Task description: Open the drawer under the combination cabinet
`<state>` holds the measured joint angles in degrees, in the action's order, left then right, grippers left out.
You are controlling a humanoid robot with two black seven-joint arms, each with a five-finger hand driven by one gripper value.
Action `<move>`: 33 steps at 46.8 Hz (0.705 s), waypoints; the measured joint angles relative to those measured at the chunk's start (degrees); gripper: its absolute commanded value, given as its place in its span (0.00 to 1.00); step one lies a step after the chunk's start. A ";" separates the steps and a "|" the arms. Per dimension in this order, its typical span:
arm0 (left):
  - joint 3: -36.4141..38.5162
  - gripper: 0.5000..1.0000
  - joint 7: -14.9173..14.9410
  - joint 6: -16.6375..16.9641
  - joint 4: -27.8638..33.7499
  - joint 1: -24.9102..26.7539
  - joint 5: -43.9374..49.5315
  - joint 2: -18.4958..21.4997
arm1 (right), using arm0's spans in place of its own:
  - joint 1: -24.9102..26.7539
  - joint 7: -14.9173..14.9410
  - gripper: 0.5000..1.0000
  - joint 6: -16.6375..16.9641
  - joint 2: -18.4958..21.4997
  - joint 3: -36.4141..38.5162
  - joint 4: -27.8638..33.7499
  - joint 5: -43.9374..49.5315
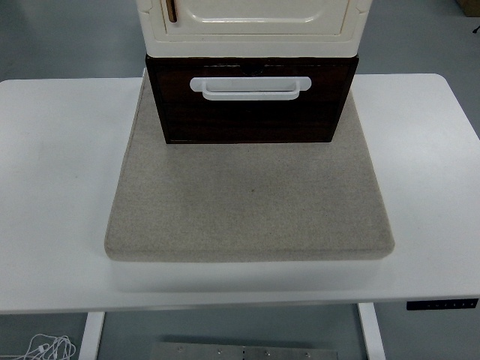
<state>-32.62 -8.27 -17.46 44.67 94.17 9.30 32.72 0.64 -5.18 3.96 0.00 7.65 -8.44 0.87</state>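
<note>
A cream combination cabinet [251, 26] stands at the back of a grey mat [251, 202] on the white table [60, 165]. Under its cream door section sits a dark brown drawer [251, 105] with a white bar handle [250, 87] across its upper front. The drawer front lies about flush with the cabinet body. Neither of my hands shows in the head view.
The mat extends well in front of the drawer toward the table's near edge. A white cable [45, 349] lies on the floor at the bottom left. A control panel [442, 304] sits on the table's front edge at the right.
</note>
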 measured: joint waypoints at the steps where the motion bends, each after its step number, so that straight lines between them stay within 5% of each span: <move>1: 0.04 1.00 0.04 0.00 0.85 0.01 -0.72 0.00 | 0.00 0.00 0.85 0.00 0.00 0.00 0.00 0.00; 33: 19.46 1.00 0.18 1.03 30.25 0.78 -19.54 3.06 | -0.01 -0.01 0.86 0.02 0.00 0.00 0.00 0.02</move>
<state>-13.16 -8.09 -16.43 74.92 94.95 -10.25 35.78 0.64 -5.19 3.98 0.00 7.65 -8.44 0.89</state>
